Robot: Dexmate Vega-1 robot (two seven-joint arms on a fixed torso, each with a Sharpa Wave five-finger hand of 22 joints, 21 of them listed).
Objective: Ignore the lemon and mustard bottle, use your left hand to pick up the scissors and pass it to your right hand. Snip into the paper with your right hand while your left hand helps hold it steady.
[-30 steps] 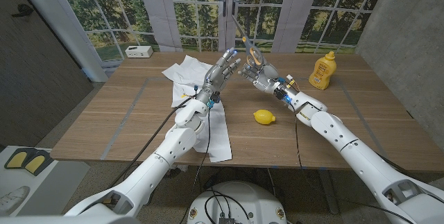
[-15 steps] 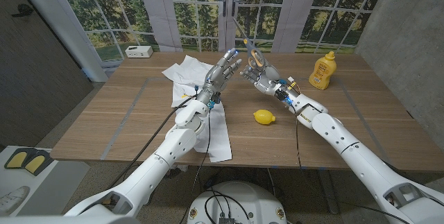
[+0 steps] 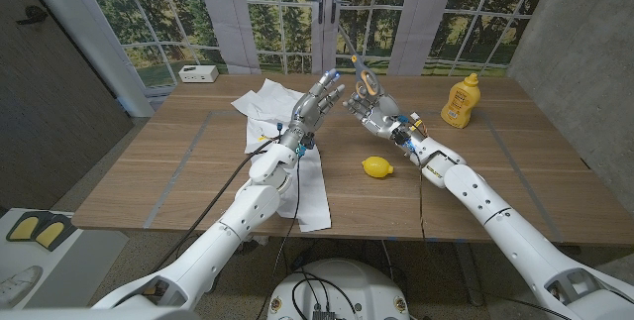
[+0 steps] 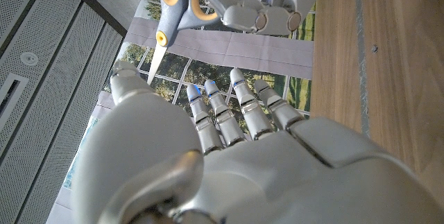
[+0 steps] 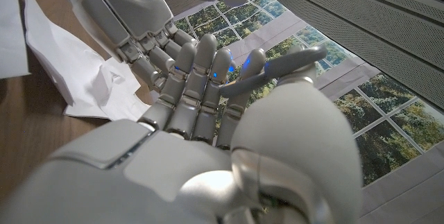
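Above the table's middle, my right hand holds the scissors by their yellow and blue handles, blades pointing up and away. In the left wrist view the scissors sit in the right hand's fingers. My left hand is raised just beside it, fingers stretched out and apart, holding nothing; its fingertips nearly meet the right hand. The white paper lies crumpled on the table under and behind the left hand, and appears as paper in the right wrist view below the left hand.
A lemon lies on the table below the right wrist. The yellow mustard bottle stands at the back right. A small white box sits on the table's far left corner. Cables hang from both wrists.
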